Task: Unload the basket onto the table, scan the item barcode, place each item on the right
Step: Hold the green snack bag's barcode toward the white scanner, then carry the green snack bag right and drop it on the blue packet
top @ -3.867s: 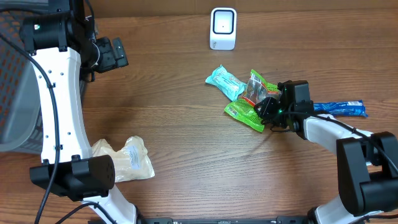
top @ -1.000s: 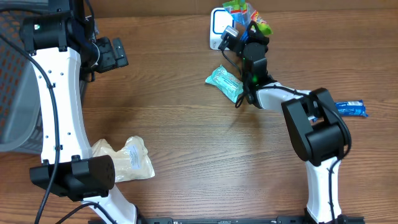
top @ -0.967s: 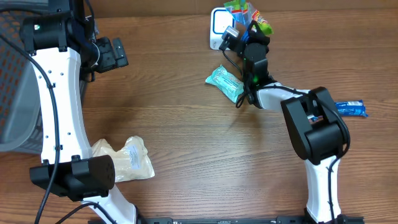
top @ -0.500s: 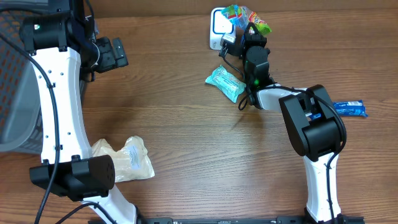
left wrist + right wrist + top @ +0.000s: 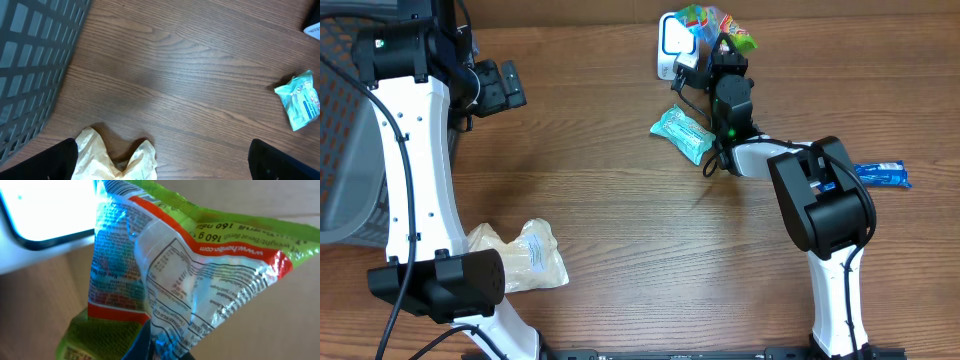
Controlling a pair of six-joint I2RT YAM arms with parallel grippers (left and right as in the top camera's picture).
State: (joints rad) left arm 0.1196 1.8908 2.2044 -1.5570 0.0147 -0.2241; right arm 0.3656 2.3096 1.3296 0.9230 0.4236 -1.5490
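A green and orange snack packet hangs at the back of the table with my right gripper shut on its lower edge. It is held right beside the white barcode scanner. In the right wrist view the packet fills the frame, printed side toward the camera, and the scanner's bright face is at the upper left. The gripper pinches the packet at the bottom edge. My left gripper stands wide open and holds nothing, high above the left side of the table.
A teal packet lies just in front of the scanner, and a blue packet lies at the right. A crumpled cream bag rests near the left arm's base. A grey mesh basket stands on the table's left side.
My right gripper has moved a long way, bringing the green packet from the middle of the table up beside the scanner. The left arm has not moved.
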